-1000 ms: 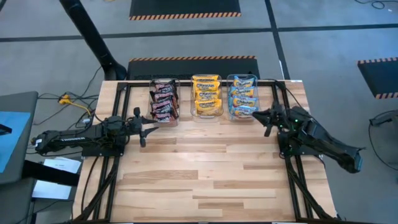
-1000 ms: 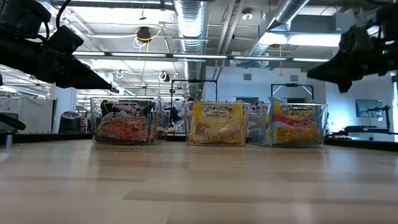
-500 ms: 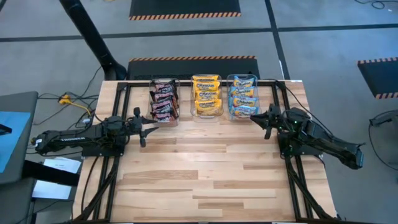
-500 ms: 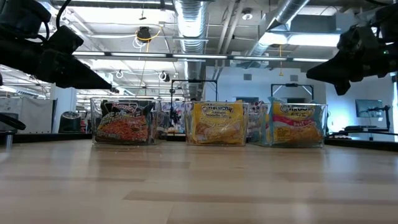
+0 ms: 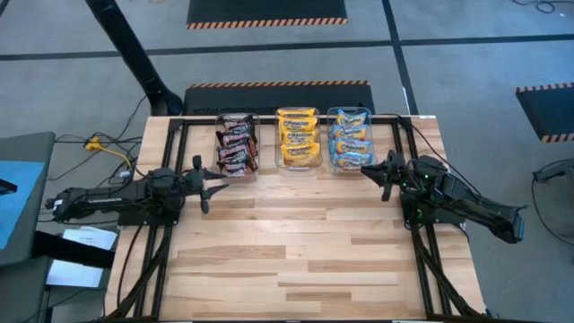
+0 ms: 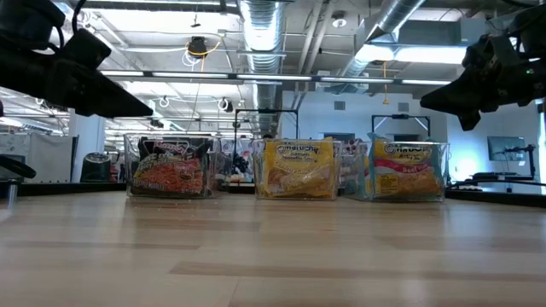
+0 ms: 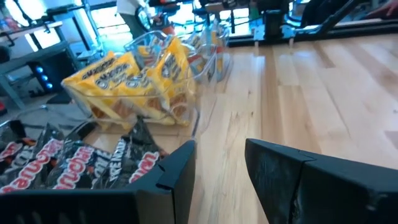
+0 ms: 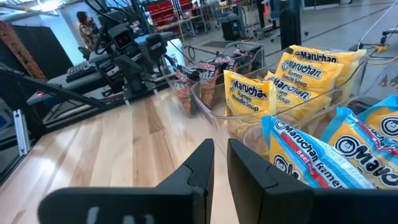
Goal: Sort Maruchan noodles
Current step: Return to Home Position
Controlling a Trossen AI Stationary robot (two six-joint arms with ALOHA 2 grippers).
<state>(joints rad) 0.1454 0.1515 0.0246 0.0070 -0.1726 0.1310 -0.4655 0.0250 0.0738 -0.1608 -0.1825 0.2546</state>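
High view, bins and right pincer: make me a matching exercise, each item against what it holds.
Column A
1. left bin
2. center bin
3. right bin
4. right pincer

Column B
a. yellow packs
b. blue-yellow packs
c. nothing; it hangs above the table by the right bin
d. dark red-black packs

Pairs: 1-d, 2-a, 3-b, 4-c
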